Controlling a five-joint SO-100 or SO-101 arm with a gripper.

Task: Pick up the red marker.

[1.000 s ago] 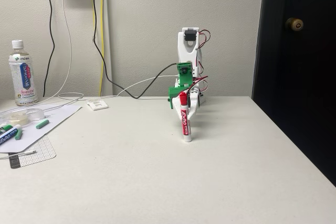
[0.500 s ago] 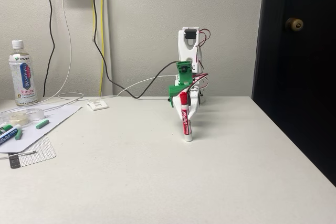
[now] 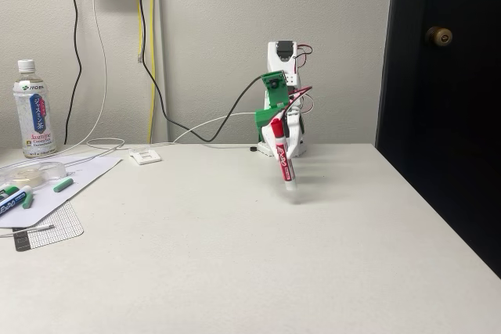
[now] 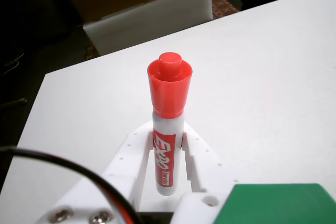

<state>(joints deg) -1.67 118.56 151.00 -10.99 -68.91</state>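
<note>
The red marker [image 3: 283, 159] hangs just above the white table [image 3: 235, 256], tilted with its red cap up and its white end down to the right. My gripper [image 3: 280, 146] is shut on its barrel, below the green wrist part. In the wrist view the marker [image 4: 164, 153] stands between the two white fingers [image 4: 137, 150], the red cap [image 4: 169, 90] pointing toward the camera and the gripper [image 4: 164, 132] clamped on the labelled barrel.
At the table's left edge lie papers with capped markers [image 3: 11, 198], a clear tape holder [image 3: 31, 171] and a tea bottle [image 3: 34, 111]. Cables hang down the back wall. A dark door [image 3: 446, 99] borders the table's right side. A box [image 4: 147, 3] stands beyond the table edge.
The marker stood with its end on the table before. It has now been lifted clear and tilted, and the arm has risen and pulled back slightly.
</note>
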